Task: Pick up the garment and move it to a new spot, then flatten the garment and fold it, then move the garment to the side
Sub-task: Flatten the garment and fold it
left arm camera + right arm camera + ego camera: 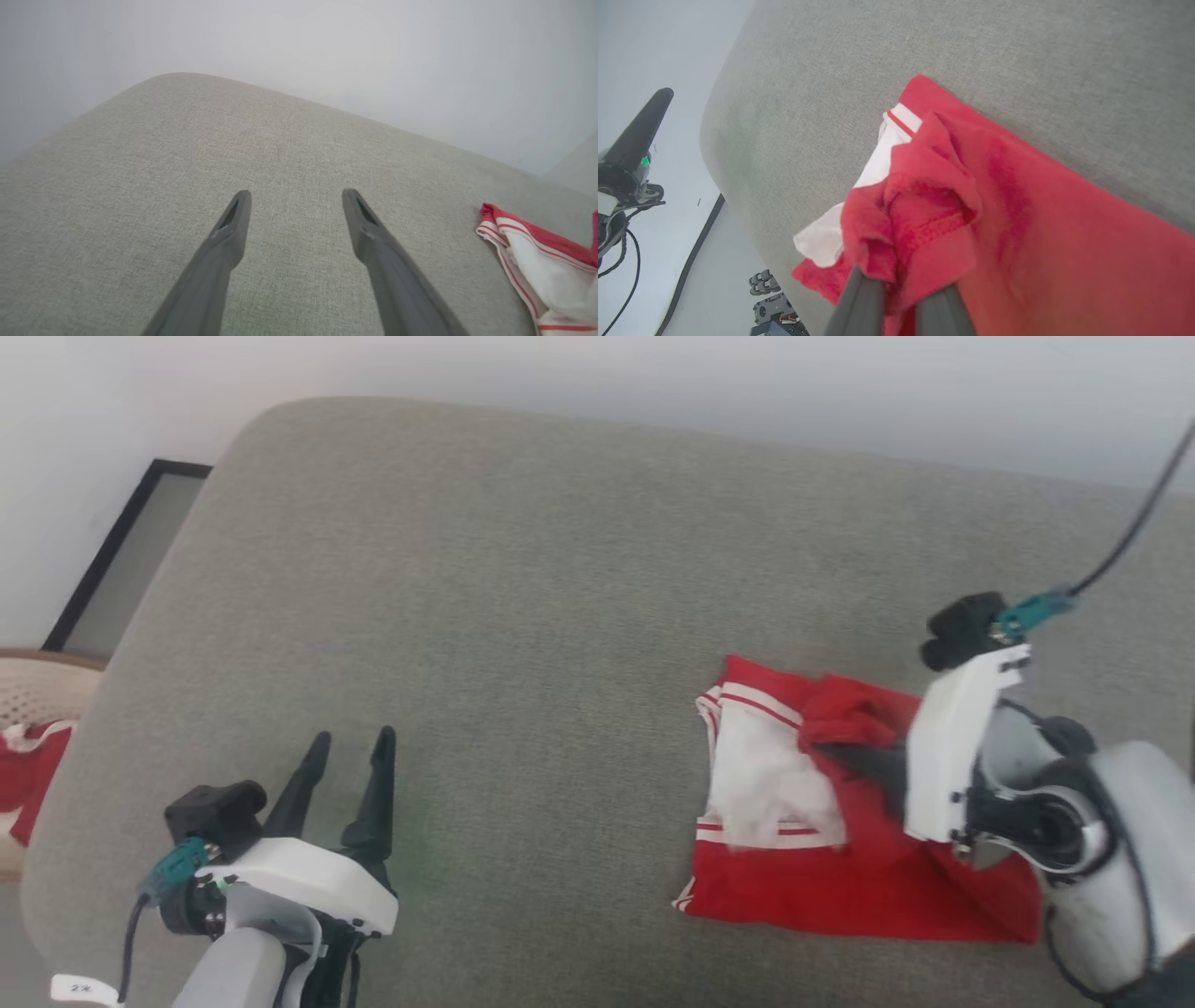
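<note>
The garment, a red T-shirt with white sleeves and striped trim, lies partly folded on the right side of a grey cushioned surface. My right gripper is shut on a bunched red fold of the garment, lifting that fold over the white sleeve; its fingertips are buried in the cloth. My left gripper stands open over bare cushion at the lower left, well apart from the garment. In the left wrist view its fingers spread wide, and the garment's striped sleeve edge shows at the right.
A pale wall runs behind the cushion. At the far left sit a dark-framed panel and a woven basket holding red cloth. A black cable trails from my right wrist.
</note>
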Motion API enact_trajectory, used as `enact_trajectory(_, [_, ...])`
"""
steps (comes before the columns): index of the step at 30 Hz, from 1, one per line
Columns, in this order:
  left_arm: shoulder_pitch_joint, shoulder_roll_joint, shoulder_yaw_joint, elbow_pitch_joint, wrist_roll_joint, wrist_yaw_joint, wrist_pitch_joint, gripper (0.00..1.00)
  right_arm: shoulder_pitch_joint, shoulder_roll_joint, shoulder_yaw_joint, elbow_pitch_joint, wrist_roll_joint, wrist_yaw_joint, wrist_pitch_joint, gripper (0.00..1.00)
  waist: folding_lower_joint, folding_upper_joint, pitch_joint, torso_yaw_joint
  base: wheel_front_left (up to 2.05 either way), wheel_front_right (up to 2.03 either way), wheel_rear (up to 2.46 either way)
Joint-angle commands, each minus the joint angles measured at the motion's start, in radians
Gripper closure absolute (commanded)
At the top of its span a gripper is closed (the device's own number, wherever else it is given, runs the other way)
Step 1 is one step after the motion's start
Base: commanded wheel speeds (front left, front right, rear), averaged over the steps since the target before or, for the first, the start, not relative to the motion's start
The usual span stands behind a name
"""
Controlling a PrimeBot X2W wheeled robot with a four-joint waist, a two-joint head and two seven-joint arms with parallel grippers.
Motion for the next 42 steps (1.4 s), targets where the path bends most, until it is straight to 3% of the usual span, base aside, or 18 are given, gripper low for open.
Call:
enact_trajectory(1, [-0.013,-0.005,-0.002,0.003,0.005,-0.003,-0.003,0.0,-0.008,0.005,0.006,0.007,-0.003,0.0,-0.007,1.0,0.0,-0.0001,0.002,0.009,0.0,0.0,0.0])
enact_trajectory(3, [-0.021,-0.007,-0.005,0.011,0.004,-0.006,-0.004,0.0,-0.026,0.018,0.028,0.029,-0.007,0.0,-0.018,1.0,0.0,-0.0001,0.003,0.017,0.0,0.0,0.0])
enact_trajectory(5, [-0.024,-0.01,-0.007,0.018,0.005,-0.009,-0.005,0.0,-0.041,0.027,0.042,0.053,-0.01,0.0,-0.03,0.69,0.0,-0.0001,0.005,0.022,0.0,0.0,0.0])
enact_trajectory(7, [-0.026,-0.012,-0.006,0.025,0.005,-0.01,-0.006,0.0,-0.051,0.031,0.055,0.071,-0.004,0.0,-0.034,0.0,0.0,-0.0001,0.006,0.024,0.0,0.0,0.0])
enact_trajectory(14, [-0.011,-0.005,0.02,0.034,0.005,-0.009,-0.011,0.0,-0.069,-0.01,0.081,0.005,0.043,0.0,-0.045,0.0,0.0,-0.0001,0.001,-0.013,0.0,0.0,0.0])
enact_trajectory(24, [0.006,0.018,0.052,0.022,0.016,-0.01,-0.013,0.0,0.004,-0.139,-0.029,-0.06,0.015,0.0,-0.163,0.0,0.0,-0.0001,-0.01,-0.102,0.0,0.0,0.0])
enact_trajectory(34, [0.044,0.05,0.09,0.007,0.023,-0.008,-0.012,0.0,0.134,-0.194,-0.134,-0.046,-0.013,0.0,-0.468,0.0,0.0,-0.0001,-0.039,-0.203,0.0,0.0,0.0])
enact_trajectory(42, [0.076,0.07,0.116,-0.005,0.032,-0.012,-0.013,0.0,0.208,-0.239,-0.113,-0.008,-0.099,0.0,-0.722,0.0,0.0,-0.0001,-0.066,-0.25,0.0,0.0,0.0])
